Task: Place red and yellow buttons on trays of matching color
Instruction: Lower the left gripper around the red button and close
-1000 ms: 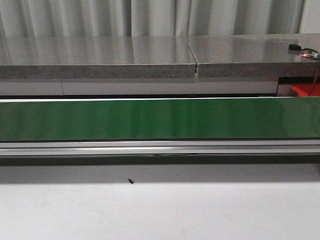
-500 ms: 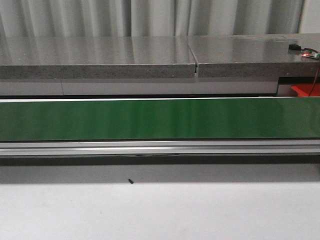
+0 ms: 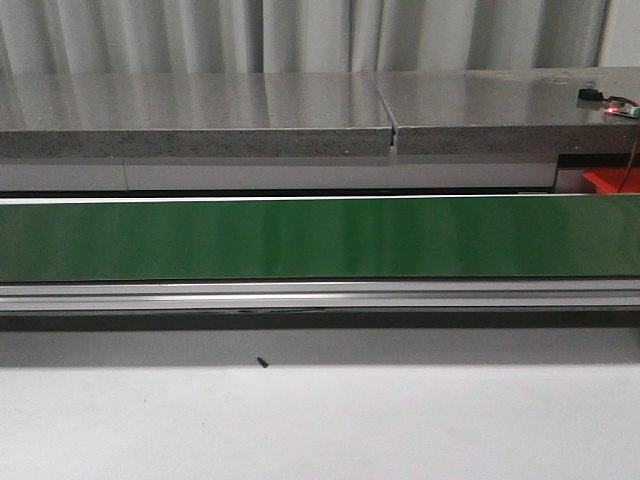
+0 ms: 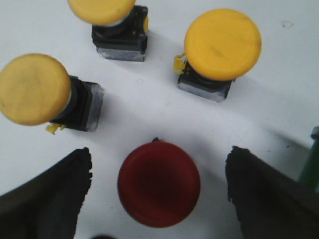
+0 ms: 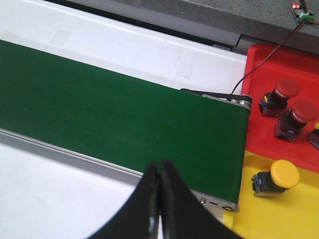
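Left hand (image 4: pixel 158 172): fingers spread wide, one dark finger (image 4: pixel 47 196) on each side of the red button (image 4: pixel 159 183); neither finger touches it, and white bench (image 4: pixel 279 99) shows in both gaps.
Right hand (image 5: pixel 159 199): fingers pressed together, holding nothing, hanging over the near edge of the green belt (image 5: pixel 114 119).
Red button: standing cap-up on the white bench, between the left hand's fingers.
Yellow buttons: three stand beyond the red button; one (image 4: pixel 34 89) stands upright near one finger, one (image 4: pixel 222 45) is near the other finger, and one (image 4: pixel 107 15) is cut off by the frame edge. Bare bench separates all three from the red button.
Green belt: in the front view (image 3: pixel 320 238) its whole length carries nothing; a metal rail (image 3: pixel 320 295) runs along its near edge.
Belt end: the red tray (image 5: pixel 294 69) and yellow tray (image 5: pixel 279 214) sit just beside it, touching each other.
Red tray: two red buttons (image 5: pixel 286 89) (image 5: pixel 299 115) stand close together, with open floor toward the belt end.
Yellow tray: one yellow button (image 5: pixel 279 178) stands upright near the red tray's edge.
Cable (image 5: pixel 271 47): crosses the red tray's far corner toward the belt end.
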Robot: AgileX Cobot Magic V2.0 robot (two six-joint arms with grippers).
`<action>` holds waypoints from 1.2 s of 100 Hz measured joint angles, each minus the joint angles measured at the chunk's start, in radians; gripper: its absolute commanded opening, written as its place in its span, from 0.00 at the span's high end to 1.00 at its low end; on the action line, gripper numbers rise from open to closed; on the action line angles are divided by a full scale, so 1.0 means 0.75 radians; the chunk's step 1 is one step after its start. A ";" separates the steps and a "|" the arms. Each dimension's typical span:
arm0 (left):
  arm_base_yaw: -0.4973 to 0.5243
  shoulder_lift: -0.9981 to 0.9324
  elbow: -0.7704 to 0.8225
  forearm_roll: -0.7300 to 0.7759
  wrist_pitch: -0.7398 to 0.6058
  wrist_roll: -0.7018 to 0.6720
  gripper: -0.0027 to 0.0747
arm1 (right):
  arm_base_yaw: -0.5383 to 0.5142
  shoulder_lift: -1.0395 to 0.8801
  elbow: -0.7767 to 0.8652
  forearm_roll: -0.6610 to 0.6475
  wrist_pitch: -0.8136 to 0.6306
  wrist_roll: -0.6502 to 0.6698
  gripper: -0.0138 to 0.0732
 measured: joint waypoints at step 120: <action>-0.002 0.025 -0.002 0.000 -0.004 0.000 0.73 | 0.000 0.000 0.000 0.000 0.000 0.000 0.92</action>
